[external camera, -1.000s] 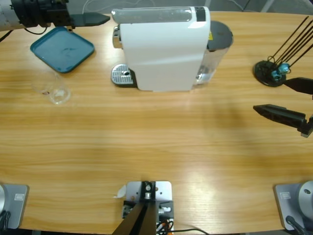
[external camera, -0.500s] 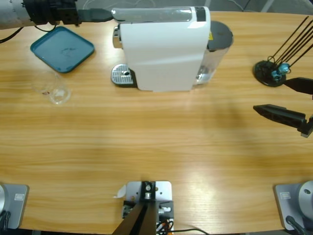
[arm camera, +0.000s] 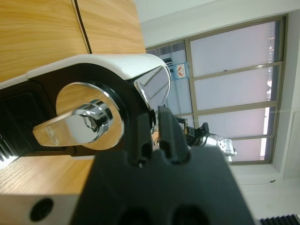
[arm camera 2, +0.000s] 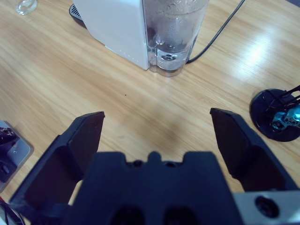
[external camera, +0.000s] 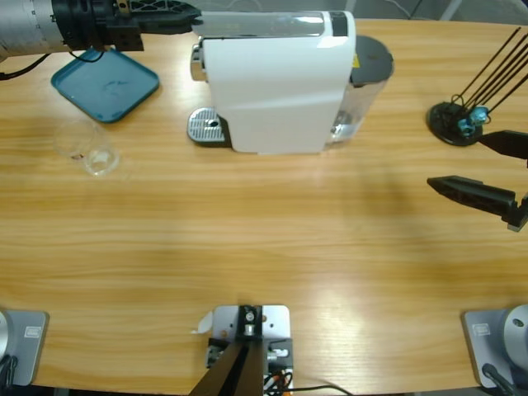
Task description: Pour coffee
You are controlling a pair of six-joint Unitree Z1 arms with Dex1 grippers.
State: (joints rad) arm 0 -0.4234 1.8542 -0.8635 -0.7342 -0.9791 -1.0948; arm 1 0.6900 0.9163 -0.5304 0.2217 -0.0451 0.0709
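Note:
The white coffee machine [external camera: 276,82] stands at the back middle of the table, its drip grate [external camera: 206,128] on its left side. My left gripper [external camera: 188,16] is shut, and its tips are at the machine's top left end. Up close, the left gripper [arm camera: 154,123] sits at the front end of the shiny top lid, beside the chrome spout [arm camera: 82,124] in the black front. A clear glass [external camera: 91,148] stands left of the machine. Coffee is out of view. At the table's right edge my right gripper [external camera: 483,169] is open and holds nothing. The right gripper [arm camera 2: 157,116] faces the machine's water tank [arm camera 2: 173,33].
A blue tray [external camera: 106,82] lies at the back left under my left arm. A black stand with thin rods [external camera: 458,120] sits at the right, close to my right gripper. The machine's black cable [arm camera 2: 218,35] runs behind the tank.
My left gripper has moved a little right and toward the back, still at the machine's top left end. The right arm has not moved.

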